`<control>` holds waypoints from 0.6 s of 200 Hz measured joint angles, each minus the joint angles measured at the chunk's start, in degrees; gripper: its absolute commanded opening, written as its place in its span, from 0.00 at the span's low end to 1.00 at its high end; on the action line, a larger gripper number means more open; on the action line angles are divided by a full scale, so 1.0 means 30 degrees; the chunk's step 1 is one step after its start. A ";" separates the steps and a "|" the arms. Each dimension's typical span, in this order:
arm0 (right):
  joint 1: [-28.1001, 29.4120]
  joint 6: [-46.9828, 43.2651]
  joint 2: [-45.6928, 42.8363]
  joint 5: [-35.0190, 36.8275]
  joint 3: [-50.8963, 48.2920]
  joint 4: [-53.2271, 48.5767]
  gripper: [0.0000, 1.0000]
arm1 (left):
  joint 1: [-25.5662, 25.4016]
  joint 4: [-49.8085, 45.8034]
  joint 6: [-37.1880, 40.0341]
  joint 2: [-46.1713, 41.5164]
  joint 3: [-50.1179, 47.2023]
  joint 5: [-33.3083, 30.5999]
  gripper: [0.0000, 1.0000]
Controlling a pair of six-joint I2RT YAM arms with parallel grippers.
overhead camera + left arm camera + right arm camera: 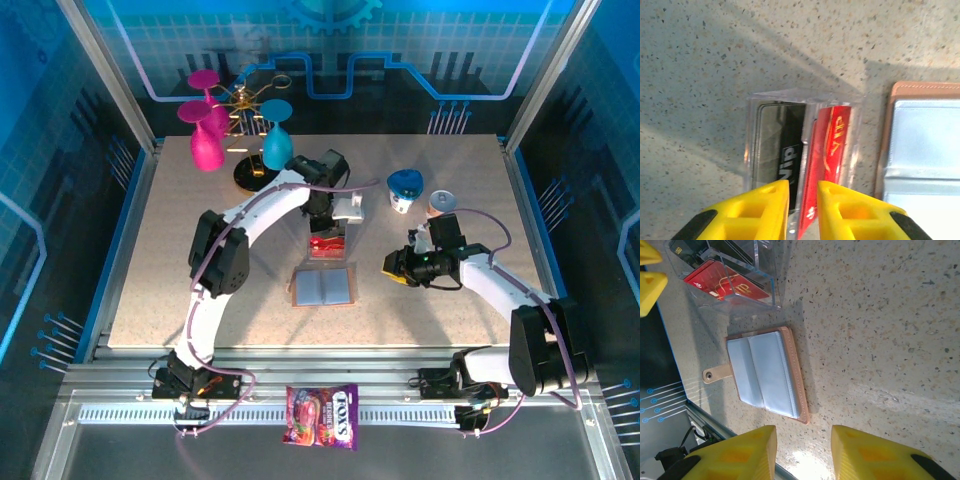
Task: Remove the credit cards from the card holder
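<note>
Yellow-fingered and pointing down, my left gripper (803,210) hangs over a clear plastic box (805,95) near the middle of the speckled table (200,250). Its jaws stand a narrow way apart and I see nothing pinched between them. The lower end of a red card (832,145) runs beneath that gap.

Two of the credit cards (722,282) are in that box. The red card leans on its edge with gold lettering on its face. Beside it is a black card (790,160) with white VIP lettering. In my right wrist view the red faces show through the box's clear wall. The left fingertips (650,287) sit above the box, apart from each other.

The card holder (765,372) lies opened flat on the table just beside the box, on the side nearer my bases, and does not touch it. Its grey-blue pockets face up inside a brown edge, and a small brown tab (715,374) sticks out from one side. I cannot tell whether any card is in the pockets.

My right gripper (804,450) hovers above bare table to the right of the card holder, apart from it. Its jaws are spread with nothing between them.

A purple-red candy packet (322,415) lies on the metal rail between my two bases. At the far side of the table are pink glasses (205,140), a teal glass (277,145) and a small blue-topped cup (404,190).
</note>
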 measured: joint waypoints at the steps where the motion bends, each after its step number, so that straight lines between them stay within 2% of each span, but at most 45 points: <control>1: 0.0007 0.0007 0.0007 -0.0015 0.0007 0.0007 0.35 | -0.0007 0.0087 -0.0138 -0.0102 -0.0117 0.0051 0.23; 43: 0.0656 0.0109 0.0634 -0.0117 0.0189 0.0204 0.35 | -0.0219 0.3402 -0.4524 -0.3213 -0.3803 0.1384 0.26; 68: 0.1144 0.0226 0.1064 -0.0109 0.0401 0.0357 0.35 | -0.0262 0.5472 -0.7774 -0.4663 -0.5741 0.1989 0.23; 120: 0.2259 0.0503 0.2142 -0.0087 0.1049 0.0874 0.35 | -0.0262 1.0353 -1.6422 -0.6994 -1.0579 0.3745 0.22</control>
